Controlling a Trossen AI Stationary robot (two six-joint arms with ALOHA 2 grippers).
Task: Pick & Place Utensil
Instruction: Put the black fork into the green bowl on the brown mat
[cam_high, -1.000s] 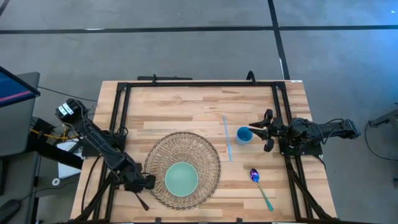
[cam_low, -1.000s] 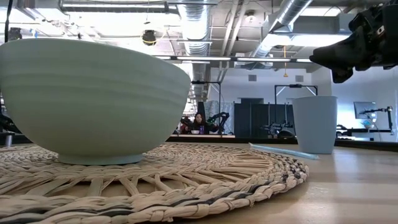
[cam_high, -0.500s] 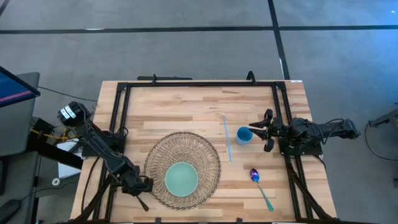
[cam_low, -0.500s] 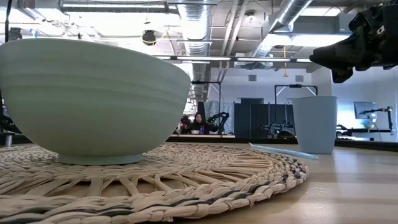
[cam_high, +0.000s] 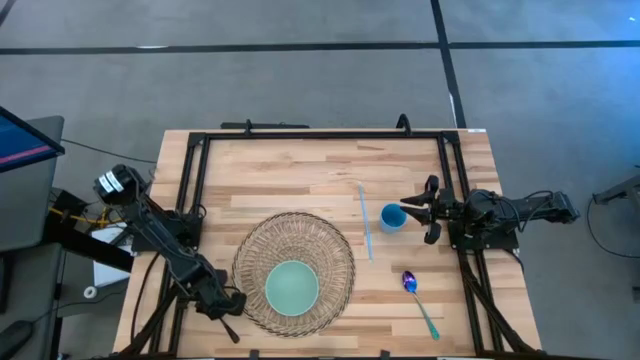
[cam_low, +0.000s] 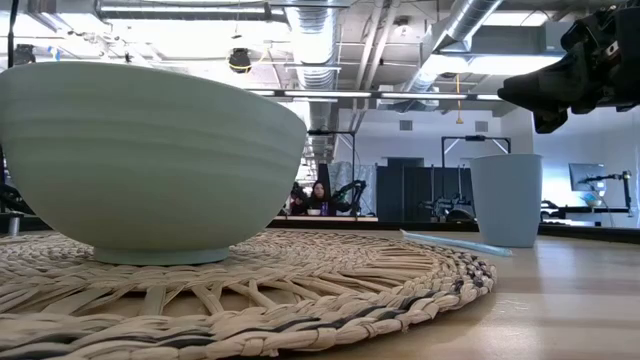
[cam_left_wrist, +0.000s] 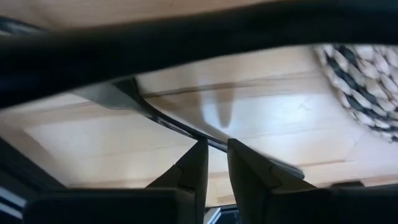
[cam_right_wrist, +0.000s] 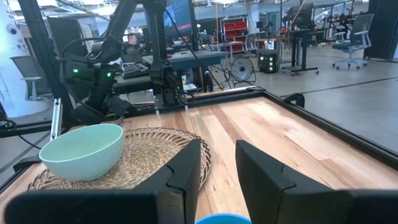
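Observation:
A dark utensil (cam_high: 229, 325) is near the table's near-left corner; the left wrist view shows it as a dark, shiny strip (cam_left_wrist: 168, 118). My left gripper (cam_high: 224, 303) (cam_left_wrist: 216, 144) is low over the table, its fingers a narrow gap apart, just left of the woven mat (cam_high: 293, 272). A spoon (cam_high: 419, 300) with a purple bowl and teal handle lies on the near right. My right gripper (cam_high: 427, 210) (cam_right_wrist: 217, 146) waits open beside the blue cup (cam_high: 393, 217). My left gripper comes from above with its fingertips (cam_left_wrist: 202, 149) right at the dark utensil's middle (cam_left_wrist: 217, 138). The strip runs crosswise past both tips. Whether the tips touch it, I cannot tell.
A pale green bowl (cam_high: 292, 287) (cam_low: 150, 160) sits on the woven mat (cam_low: 300, 290). A light blue straw (cam_high: 365, 222) lies left of the cup (cam_low: 507, 200). Black frame rails (cam_high: 190, 200) run along the table's left, right and far sides.
My left gripper has moved down a little, just left of the mat's edge. Whether the dark utensil has moved with it, I cannot tell. The right arm and all other objects have kept still.

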